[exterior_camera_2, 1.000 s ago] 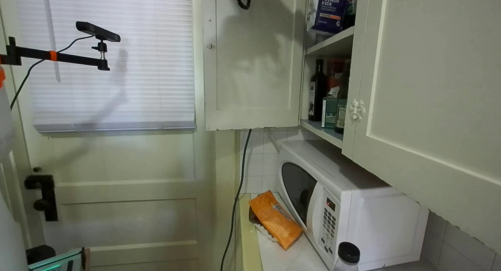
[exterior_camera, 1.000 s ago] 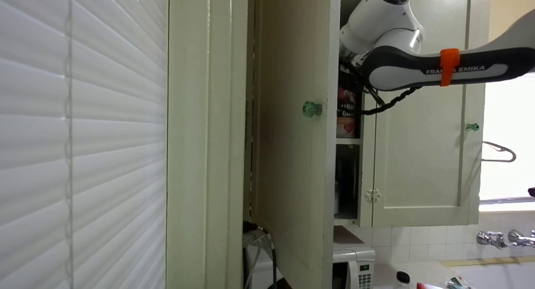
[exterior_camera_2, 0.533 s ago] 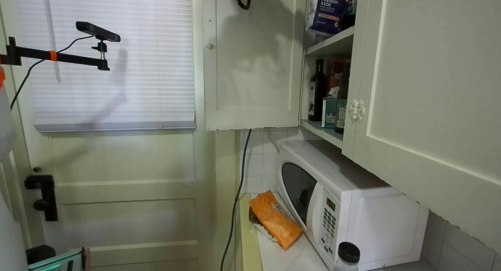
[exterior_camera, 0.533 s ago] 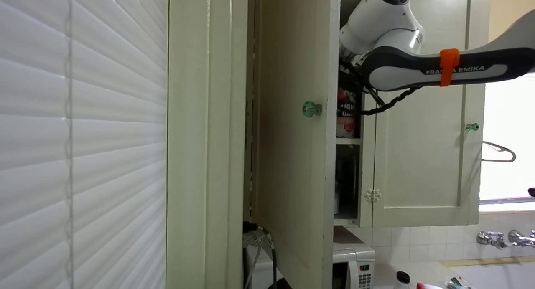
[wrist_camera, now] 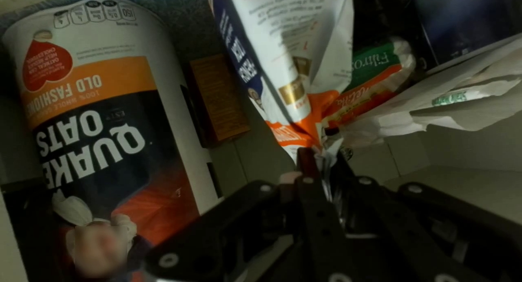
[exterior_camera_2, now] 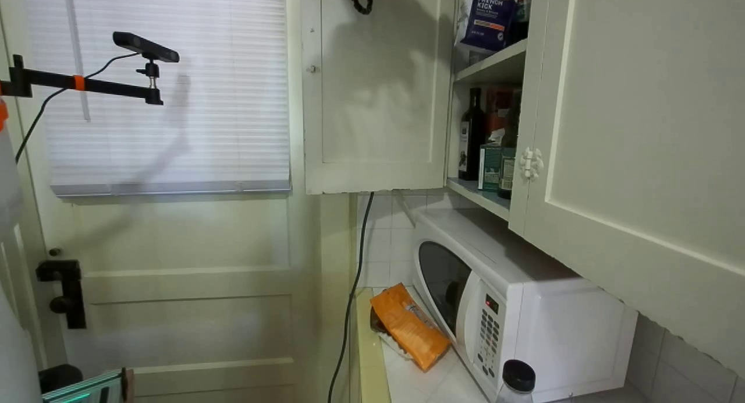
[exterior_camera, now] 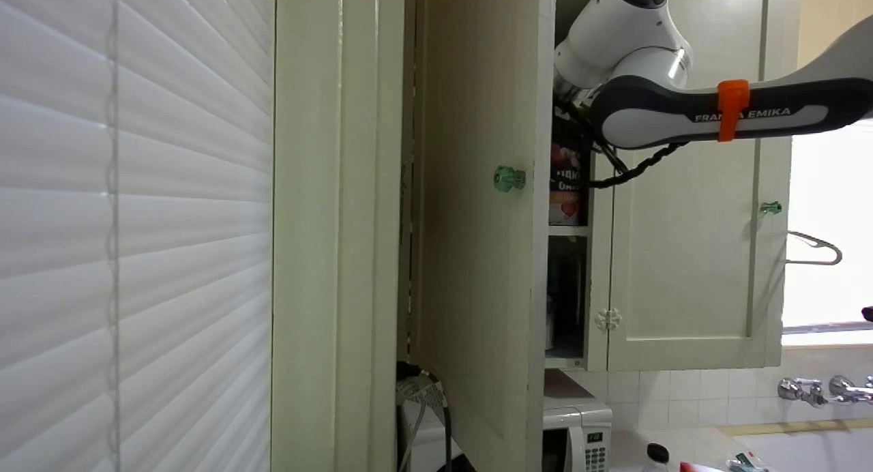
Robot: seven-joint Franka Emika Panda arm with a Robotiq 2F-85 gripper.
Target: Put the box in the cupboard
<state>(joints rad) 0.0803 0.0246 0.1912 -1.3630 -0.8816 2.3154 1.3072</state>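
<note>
The cream-white cupboard stands open, with its door swung out and a green knob on it. Its shelves show in an exterior view. My gripper is shut on the crumpled orange-and-white top of a bag in the wrist view. That white, purple and orange bag shows within the upper shelf space, near its front edge. I cannot tell whether its bottom rests on the shelf. No box is in my gripper. The gripper is hidden behind the door in an exterior view.
An oats canister, a brown box and a green-and-red filter pack stand near the bag. A dark bottle and a teal box are on the lower shelf. A microwave stands below.
The bag on the upper shelf has shifted very slightly to the left in an exterior view since one second ago. The arm and the cupboard door have not visibly moved.
</note>
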